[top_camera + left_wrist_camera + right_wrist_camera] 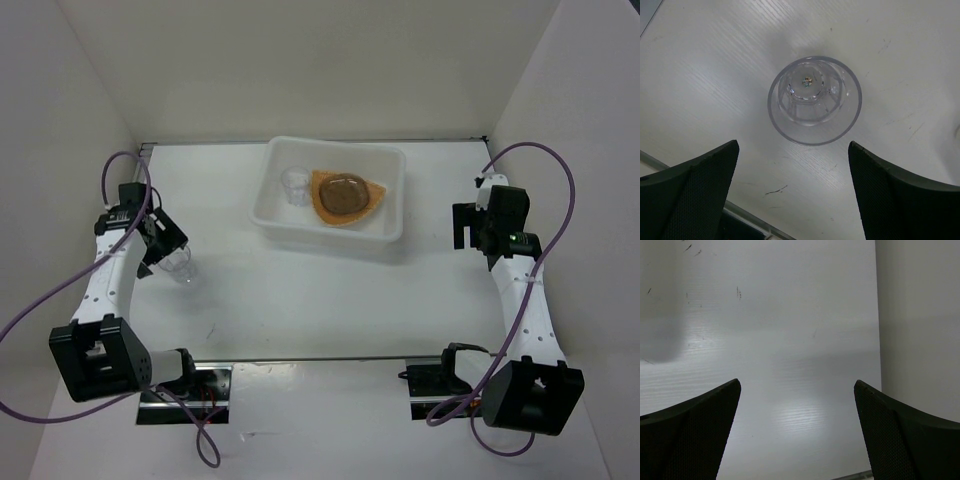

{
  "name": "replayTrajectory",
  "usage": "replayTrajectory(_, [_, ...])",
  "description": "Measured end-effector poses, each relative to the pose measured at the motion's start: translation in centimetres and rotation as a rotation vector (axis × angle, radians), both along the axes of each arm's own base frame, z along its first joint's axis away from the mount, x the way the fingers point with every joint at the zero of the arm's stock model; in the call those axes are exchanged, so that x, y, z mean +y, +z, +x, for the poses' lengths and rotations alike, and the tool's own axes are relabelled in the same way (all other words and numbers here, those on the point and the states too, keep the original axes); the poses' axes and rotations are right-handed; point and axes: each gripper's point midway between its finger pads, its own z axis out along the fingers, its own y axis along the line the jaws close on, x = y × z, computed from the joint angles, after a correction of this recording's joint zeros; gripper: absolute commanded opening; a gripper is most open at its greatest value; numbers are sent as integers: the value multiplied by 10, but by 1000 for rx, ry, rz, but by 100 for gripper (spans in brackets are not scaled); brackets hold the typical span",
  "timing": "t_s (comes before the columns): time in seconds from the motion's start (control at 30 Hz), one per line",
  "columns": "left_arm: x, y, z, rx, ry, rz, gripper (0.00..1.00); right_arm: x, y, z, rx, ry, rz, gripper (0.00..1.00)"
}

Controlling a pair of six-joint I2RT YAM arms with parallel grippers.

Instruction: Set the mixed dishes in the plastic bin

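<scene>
The white plastic bin (275, 213) stands at the back middle of the table. In it lie the orange-tan plate (372, 202), a brown speckled oval dish (342, 194) on top of it, and a clear cup (294, 184) at the left. The second clear cup (181, 265) stands upright on the table at the left; it also shows in the left wrist view (814, 100). My left gripper (165, 258) (792, 150) is open above that cup, not touching it. My right gripper (477, 240) (796, 387) is open and empty over bare table at the right. Only one oval dish shows.
White walls close the table on the left, back and right; the right wall (920, 320) is near my right gripper. A metal rail (300, 360) runs along the front edge.
</scene>
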Motion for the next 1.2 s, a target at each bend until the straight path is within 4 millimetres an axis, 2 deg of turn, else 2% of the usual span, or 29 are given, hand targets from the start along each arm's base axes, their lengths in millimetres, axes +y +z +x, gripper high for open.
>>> replayTrajectory(0.2, [8,-6,5,-3,25,-9,87,2,0,1,0,8,1,98])
replayTrajectory(0.43, [17,-35,11,75,51,-51,77,2,0,1,0,8,-1,98])
replayTrajectory(0.53, [16,-47,13,106,49,-73,53,2,0,1,0,7,-1,98])
replayTrajectory(0.57, [16,-50,14,112,48,-77,42,2,0,1,0,7,-1,98])
replayTrajectory(0.6, [16,-52,14,120,46,-79,21,2,0,1,0,7,-1,98])
replayTrajectory(0.67, [15,-52,15,116,47,-85,5,2,0,1,0,7,-1,98])
replayTrajectory(0.7, [14,-52,17,110,42,-86,0,2,0,1,0,7,-1,98])
replayTrajectory(0.83, [14,-48,19,85,39,-89,0,2,0,1,-1,7,-1,98])
replayTrajectory(0.9, [13,-37,21,49,36,-85,0,2,0,1,-1,7,-1,98])
replayTrajectory(0.97, [11,-13,30,-11,32,-93,0,2,0,1,-1,7,-1,98])
replayTrajectory(1.1, [5,61,85,-274,1,-146,0,2,0,1,-1,7,-1,98])
replayTrajectory(1.2, [-14,116,124,-488,-90,-220,0,2,0,1,-1,7,-1,98])
